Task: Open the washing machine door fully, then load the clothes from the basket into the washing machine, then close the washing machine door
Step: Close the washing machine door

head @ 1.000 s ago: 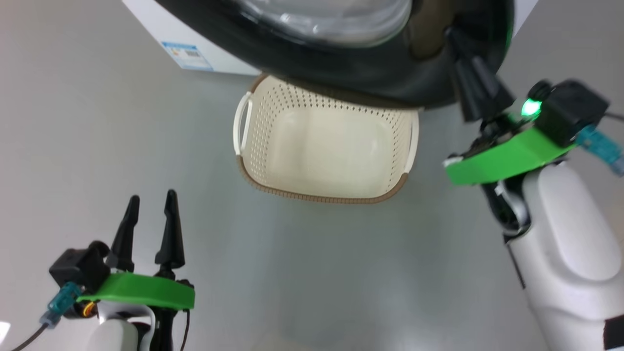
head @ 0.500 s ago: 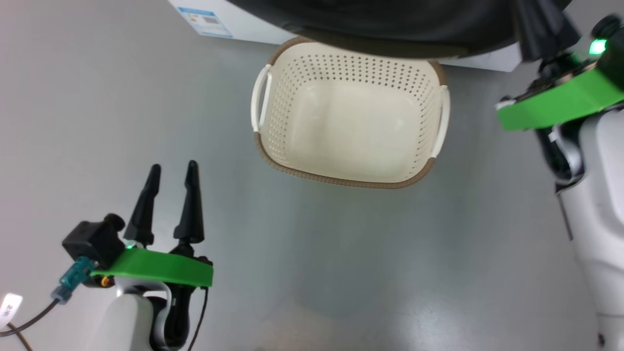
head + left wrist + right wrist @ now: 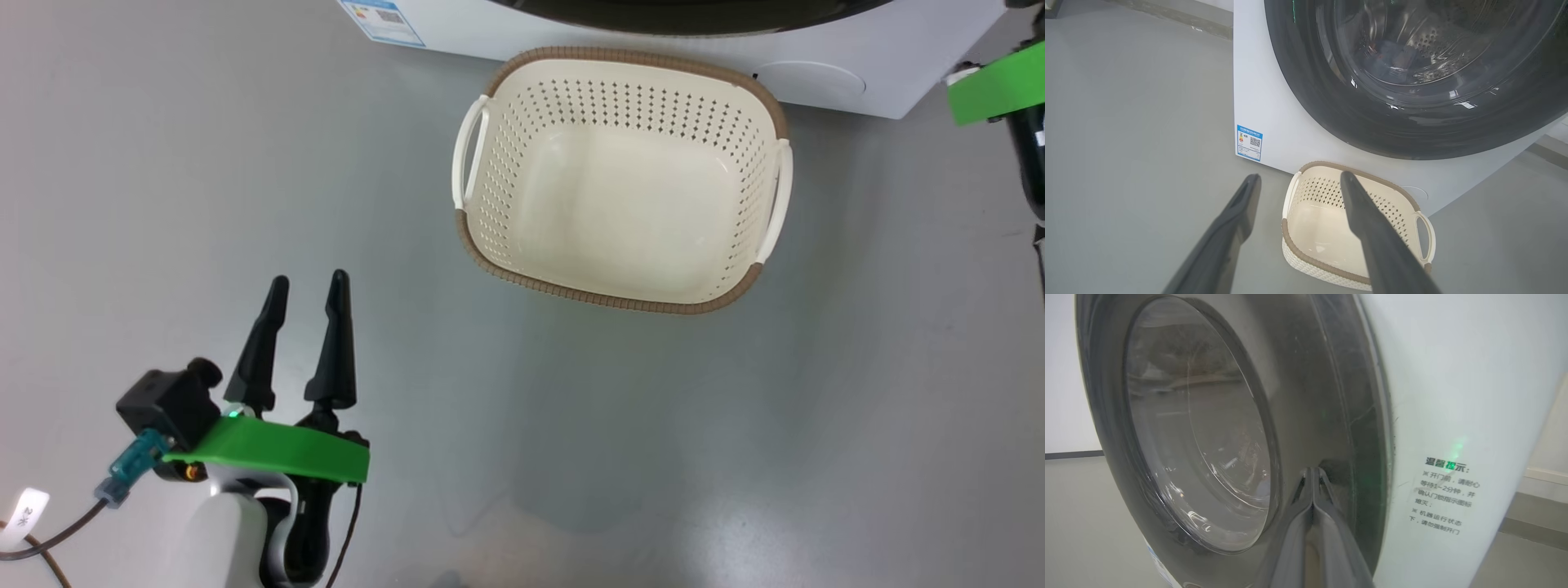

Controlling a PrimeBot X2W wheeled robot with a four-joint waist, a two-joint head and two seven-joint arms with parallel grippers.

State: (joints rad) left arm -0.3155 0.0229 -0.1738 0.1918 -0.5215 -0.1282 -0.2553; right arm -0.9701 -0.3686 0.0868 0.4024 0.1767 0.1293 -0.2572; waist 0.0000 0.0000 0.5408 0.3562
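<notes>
Currently my left claw (image 3: 309, 279) is wide open, empty, near the basket (image 3: 606, 299); my right claw (image 3: 1312, 471), shut, faces the door (image 3: 1196, 428).

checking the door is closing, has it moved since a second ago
Yes. In the head view the door hung over the basket's far rim; now it has swung back toward the machine, clear of the basket.

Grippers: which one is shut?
The right gripper, jaws closed together at the rim of the washing machine door; the left gripper stands open.
</notes>
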